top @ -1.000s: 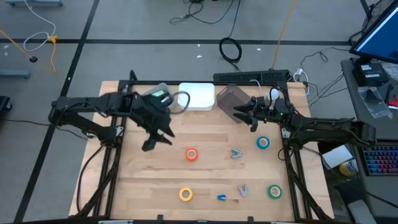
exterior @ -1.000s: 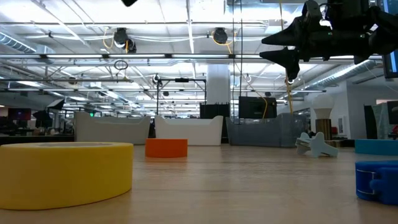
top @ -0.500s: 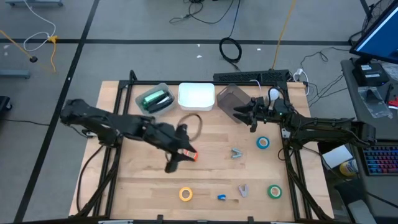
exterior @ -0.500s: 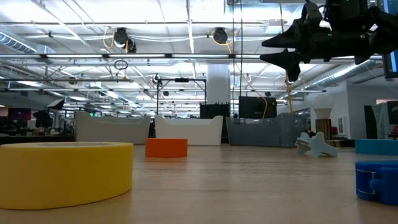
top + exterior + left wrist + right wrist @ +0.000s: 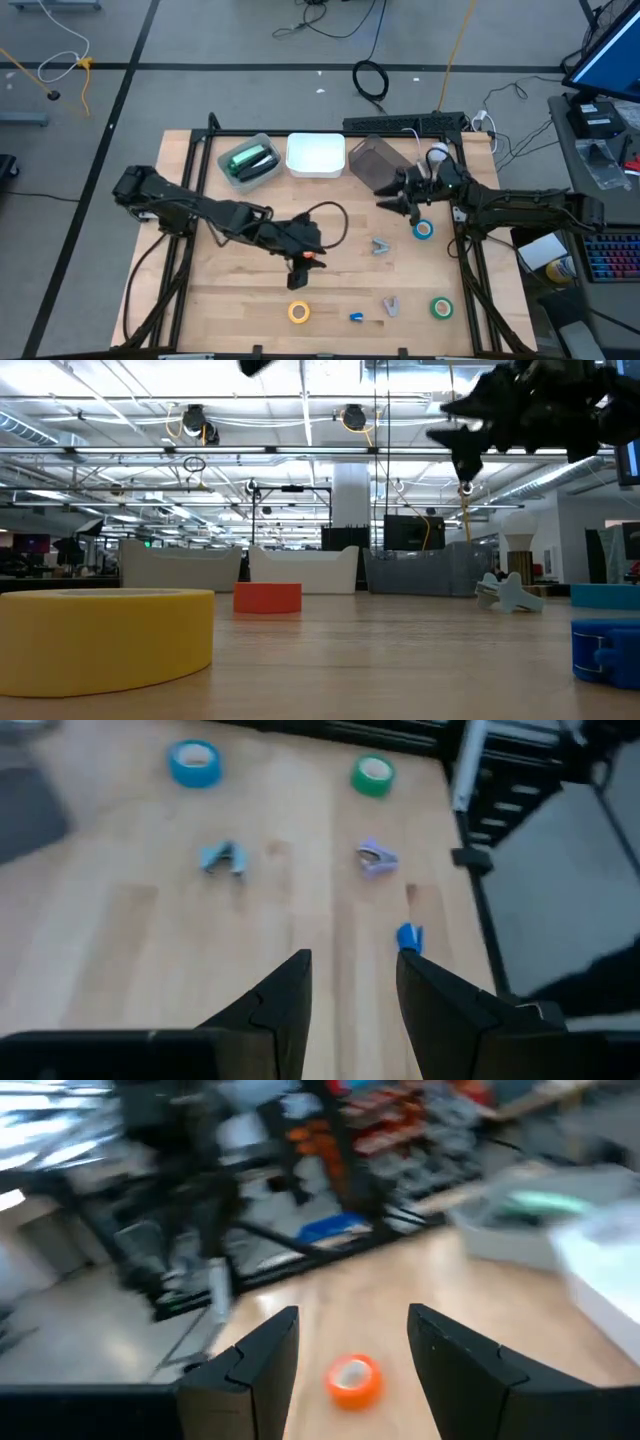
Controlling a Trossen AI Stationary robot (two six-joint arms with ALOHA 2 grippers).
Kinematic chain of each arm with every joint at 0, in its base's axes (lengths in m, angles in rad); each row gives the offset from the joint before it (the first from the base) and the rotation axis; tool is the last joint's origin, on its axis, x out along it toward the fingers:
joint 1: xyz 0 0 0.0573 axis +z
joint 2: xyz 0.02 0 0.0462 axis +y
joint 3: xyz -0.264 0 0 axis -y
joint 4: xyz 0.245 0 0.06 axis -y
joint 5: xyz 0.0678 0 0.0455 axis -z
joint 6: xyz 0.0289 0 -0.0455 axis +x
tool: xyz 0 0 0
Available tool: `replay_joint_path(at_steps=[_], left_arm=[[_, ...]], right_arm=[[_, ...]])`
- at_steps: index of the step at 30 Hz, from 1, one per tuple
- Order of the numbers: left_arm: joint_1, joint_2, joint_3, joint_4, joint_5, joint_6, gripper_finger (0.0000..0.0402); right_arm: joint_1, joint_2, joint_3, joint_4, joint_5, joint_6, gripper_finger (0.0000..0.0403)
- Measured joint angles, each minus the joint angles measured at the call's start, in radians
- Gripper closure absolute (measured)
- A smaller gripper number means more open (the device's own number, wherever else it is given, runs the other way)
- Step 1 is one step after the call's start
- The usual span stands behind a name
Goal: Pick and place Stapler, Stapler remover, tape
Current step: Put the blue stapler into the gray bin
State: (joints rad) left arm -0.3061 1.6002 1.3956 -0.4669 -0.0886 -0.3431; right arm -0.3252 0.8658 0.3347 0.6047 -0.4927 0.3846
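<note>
Orange tape (image 5: 313,258) now under left fingers (image 5: 301,262).

Both arms are dark, nearly black, built of slim jointed links — the left arm (image 5: 200,208) trails a thin black cable that loops out near its wrist. Each ends in two dark, angular fingers (image 5: 280,1005) with stepped inner edges — matte, unmarked.
</note>
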Motion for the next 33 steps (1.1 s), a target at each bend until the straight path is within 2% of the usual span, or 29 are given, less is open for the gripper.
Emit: replay_joint_path(at_steps=[5, 8, 11, 17, 20, 23, 33], left_arm=[[-0.023, -0.113, -0.101, 0.022, -0.131, -0.080, 0.0254], [-0.045, -0.208, -0.214, 0.128, -0.156, -0.115, 0.0254], [-0.073, -0.305, -0.336, 0.207, -0.183, -0.135, 0.0254], [-0.108, -0.481, -0.540, 0.320, -0.235, -0.150, 0.0254], [-0.124, -0.556, -0.617, 0.314, -0.255, -0.168, 0.0254], [-0.137, -0.627, -0.681, 0.314, -0.260, -0.185, 0.0254], [-0.168, -0.775, -0.827, 0.315, -0.262, -0.198, 0.0254]], right_arm=[[0.154, -0.015, 0.015, 0.033, 0.028, -0.073, 0.0222], [0.261, -0.015, 0.043, 0.016, 0.089, -0.117, 0.0222], [0.367, -0.015, 0.106, -0.125, 0.174, -0.187, 0.0222], [0.574, 0.027, 0.292, -0.543, 0.389, -0.282, 0.0222], [0.665, 0.082, 0.366, -0.652, 0.466, -0.280, 0.0222], [0.742, 0.159, 0.419, -0.687, 0.517, -0.259, 0.0222], [0.876, 0.477, 0.637, -0.762, 0.516, -0.224, 0.0222]])
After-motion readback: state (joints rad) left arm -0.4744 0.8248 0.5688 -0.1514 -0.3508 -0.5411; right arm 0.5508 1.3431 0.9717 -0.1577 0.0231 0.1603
